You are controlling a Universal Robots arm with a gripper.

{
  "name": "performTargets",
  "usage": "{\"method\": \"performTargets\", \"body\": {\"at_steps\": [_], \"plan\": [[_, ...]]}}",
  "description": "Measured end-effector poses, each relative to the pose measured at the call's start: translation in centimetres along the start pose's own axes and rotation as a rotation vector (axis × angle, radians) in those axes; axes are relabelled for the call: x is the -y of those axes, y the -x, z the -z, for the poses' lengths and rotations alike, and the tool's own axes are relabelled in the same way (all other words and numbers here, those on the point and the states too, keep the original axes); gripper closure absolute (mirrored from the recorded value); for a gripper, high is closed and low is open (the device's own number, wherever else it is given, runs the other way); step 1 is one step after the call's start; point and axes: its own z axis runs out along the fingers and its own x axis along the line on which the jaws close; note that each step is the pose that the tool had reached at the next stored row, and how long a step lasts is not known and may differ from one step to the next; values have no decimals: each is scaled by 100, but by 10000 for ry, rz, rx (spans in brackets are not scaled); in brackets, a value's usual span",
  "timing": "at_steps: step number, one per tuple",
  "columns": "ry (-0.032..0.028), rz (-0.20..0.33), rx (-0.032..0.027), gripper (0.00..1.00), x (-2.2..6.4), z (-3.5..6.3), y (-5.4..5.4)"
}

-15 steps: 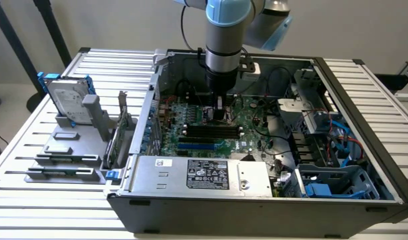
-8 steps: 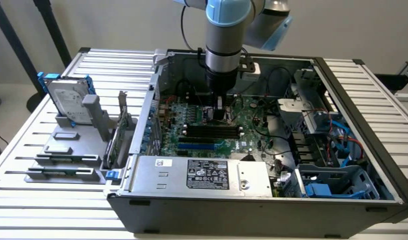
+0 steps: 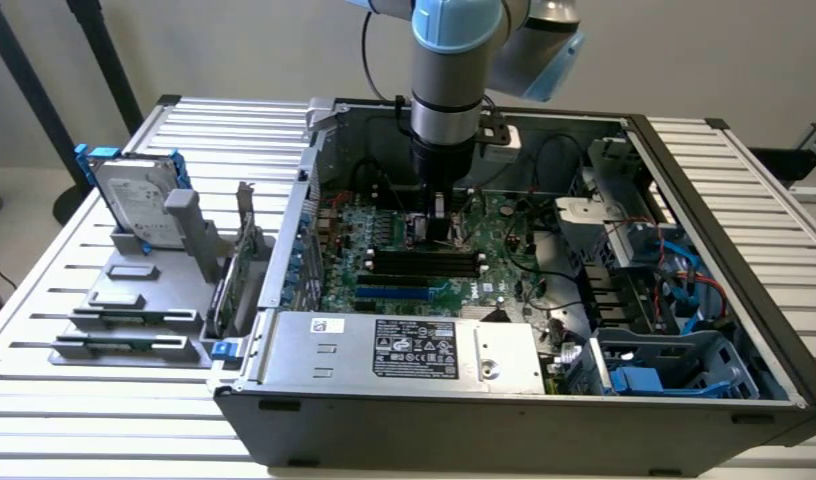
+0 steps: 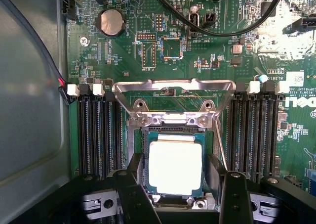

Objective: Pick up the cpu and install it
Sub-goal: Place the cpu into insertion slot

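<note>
The cpu (image 4: pixel 175 167), a small square chip with a shiny pale metal top, lies flat in the socket on the green motherboard (image 4: pixel 128 51). My gripper (image 4: pixel 175 160) straddles it. One black finger (image 4: pixel 134 177) stands on each side of the chip, with a thin dark gap to its edges, so the jaws are open. The socket's metal load frame (image 4: pixel 173 85) is swung up beyond the chip. In the exterior view my gripper (image 3: pixel 442 228) reaches straight down into the open computer case (image 3: pixel 728 250), over the middle of the board, and hides the chip.
Memory slots (image 4: pixel 98 135) flank the socket on both sides. A black cable (image 4: pixel 217 32) loops over the board. The power supply (image 3: pixel 401 350) fills the case's near side. Outside the case stand a hard drive in a blue bracket (image 3: pixel 135 205) and grey bars (image 3: pixel 128 320).
</note>
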Motion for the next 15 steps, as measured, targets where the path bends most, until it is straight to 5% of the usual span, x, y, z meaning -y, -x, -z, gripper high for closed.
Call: {"method": "performTargets", "body": {"at_steps": [15], "plan": [[-1,-2,-62,38,-2,0,-1]]}}
